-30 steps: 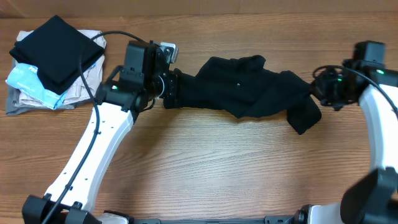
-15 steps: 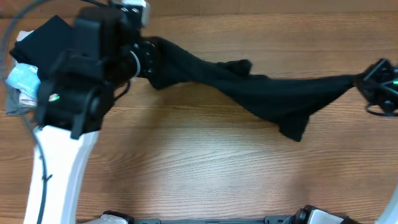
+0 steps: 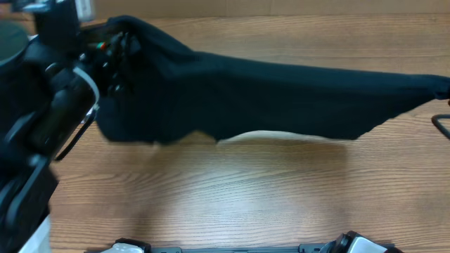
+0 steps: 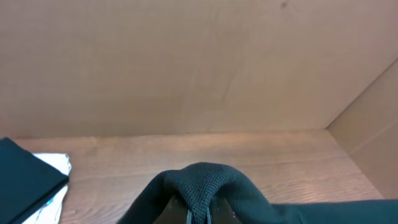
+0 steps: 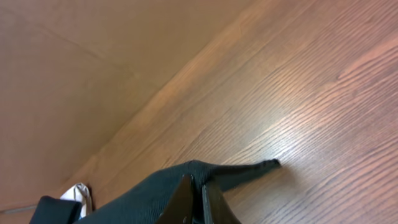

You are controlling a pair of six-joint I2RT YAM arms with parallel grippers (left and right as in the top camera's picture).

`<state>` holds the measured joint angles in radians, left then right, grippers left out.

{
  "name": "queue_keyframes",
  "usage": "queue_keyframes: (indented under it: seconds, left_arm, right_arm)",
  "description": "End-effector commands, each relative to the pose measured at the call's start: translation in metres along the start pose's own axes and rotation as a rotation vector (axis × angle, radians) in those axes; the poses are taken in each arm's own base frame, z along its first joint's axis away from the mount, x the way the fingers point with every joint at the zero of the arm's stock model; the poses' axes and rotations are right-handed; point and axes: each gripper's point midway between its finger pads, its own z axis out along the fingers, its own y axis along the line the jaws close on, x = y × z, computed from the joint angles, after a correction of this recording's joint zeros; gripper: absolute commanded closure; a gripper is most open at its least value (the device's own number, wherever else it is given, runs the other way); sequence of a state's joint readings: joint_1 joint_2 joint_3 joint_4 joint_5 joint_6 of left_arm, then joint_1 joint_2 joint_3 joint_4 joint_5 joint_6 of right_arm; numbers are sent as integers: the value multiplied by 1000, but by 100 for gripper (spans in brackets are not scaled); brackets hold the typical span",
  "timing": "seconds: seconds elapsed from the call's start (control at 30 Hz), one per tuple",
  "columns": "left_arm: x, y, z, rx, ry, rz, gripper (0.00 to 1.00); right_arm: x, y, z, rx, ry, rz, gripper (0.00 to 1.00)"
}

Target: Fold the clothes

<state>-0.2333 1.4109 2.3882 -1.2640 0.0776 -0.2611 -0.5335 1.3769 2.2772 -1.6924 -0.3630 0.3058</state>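
Clothes amount to one plain black shirt of soft fabric (image 3: pixel 281 98), stretched out in a long band above the brown wooden desk (image 3: pixel 246 190), running from far left to far right. Two end effectors hold it. The left end effector (image 4: pixel 193 214) is clamped on a bunched fold at one end, and the right end effector (image 5: pixel 193 200) is pinched together on the opposite edge. At the desk's left lie several folded garments, a dark folded one (image 4: pixel 25 180) on top of paler ones.
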Motion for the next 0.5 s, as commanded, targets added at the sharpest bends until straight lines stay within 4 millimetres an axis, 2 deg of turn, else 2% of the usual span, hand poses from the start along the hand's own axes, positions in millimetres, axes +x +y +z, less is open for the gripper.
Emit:
queue_keyframes:
  seconds: [0.0, 0.2, 0.47]
  left_arm:
    - [-18, -5, -41, 15, -100, -20, 96]
    - [-17, -10, -91, 35, -162, -36, 96]
    - [-10, -20, -155, 103, -242, -55, 96]
  right_arm:
    - [-5, 10, -23, -23, -78, -46, 96]
    - [5, 22, -57, -62, -160, -79, 96]
    - [33, 35, -110, -115, -283, -123, 96]
